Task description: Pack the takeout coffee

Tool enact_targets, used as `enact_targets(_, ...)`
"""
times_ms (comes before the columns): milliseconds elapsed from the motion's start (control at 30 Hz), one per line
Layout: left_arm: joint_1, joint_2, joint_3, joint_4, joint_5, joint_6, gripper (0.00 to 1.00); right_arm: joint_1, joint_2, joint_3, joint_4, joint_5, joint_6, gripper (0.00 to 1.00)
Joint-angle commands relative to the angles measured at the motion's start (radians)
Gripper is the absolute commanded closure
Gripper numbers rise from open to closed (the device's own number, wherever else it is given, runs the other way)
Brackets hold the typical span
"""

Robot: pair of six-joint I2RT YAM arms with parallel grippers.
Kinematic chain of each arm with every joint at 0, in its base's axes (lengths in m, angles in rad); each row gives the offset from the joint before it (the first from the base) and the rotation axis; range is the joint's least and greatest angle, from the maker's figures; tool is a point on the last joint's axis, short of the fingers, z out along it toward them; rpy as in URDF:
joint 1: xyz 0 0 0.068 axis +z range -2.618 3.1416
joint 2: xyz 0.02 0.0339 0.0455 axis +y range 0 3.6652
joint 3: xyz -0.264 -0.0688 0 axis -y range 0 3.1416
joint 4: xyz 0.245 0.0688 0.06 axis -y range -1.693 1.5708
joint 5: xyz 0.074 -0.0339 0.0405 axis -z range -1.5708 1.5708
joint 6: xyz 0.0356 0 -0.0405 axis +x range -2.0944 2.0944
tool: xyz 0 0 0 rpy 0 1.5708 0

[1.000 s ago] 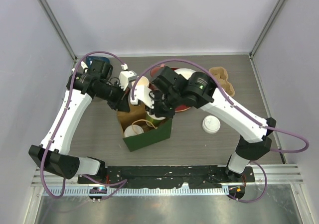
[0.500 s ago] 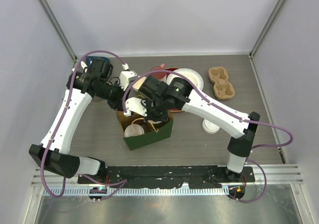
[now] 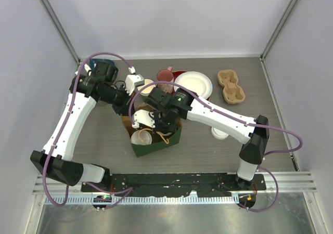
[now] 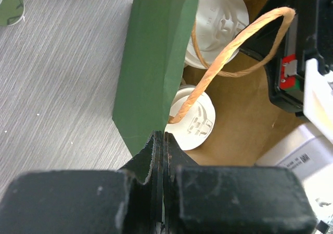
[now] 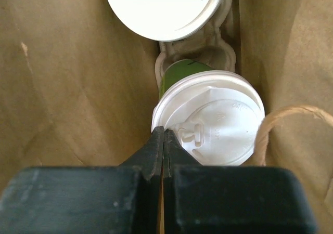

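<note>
Right wrist view, straight down into the green bag (image 3: 156, 146): the right gripper (image 5: 164, 136) is clamped shut on nothing, its tips poised just over the rim of a lidded cup (image 5: 213, 122). That cup leans, its green side showing beneath the lid, a touch right of the tips. Beyond it sits a second lidded cup (image 5: 161, 5), both seated in a pulp carrier (image 5: 193, 47). So that's two coffees in the bag. The left gripper (image 4: 159, 140) is pressed shut at the bag's rim, apparently pinching the green wall, beside the twine handle (image 4: 234, 41). The right arm is clearly nearer the cups. Out on the table (image 3: 93, 140): one loose white lid (image 3: 219, 134), half hidden under the right arm, one spare carrier (image 3: 231, 86), one plate (image 3: 197, 83), one pink mug (image 3: 166, 73).
</note>
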Motion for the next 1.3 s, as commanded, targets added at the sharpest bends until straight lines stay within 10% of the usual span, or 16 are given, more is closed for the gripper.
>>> enact_targets(0,-0.005,-0.003,0.03,-0.029,0.041,0.039,1.0,-0.013,-0.074,-0.048,0.069,-0.041,-0.004,0.99)
enact_targets(1267,-0.005,0.007,0.039,-0.026,0.042,0.065,1.0,-0.071,-0.067,-0.171,0.183,-0.191,0.039,0.99)
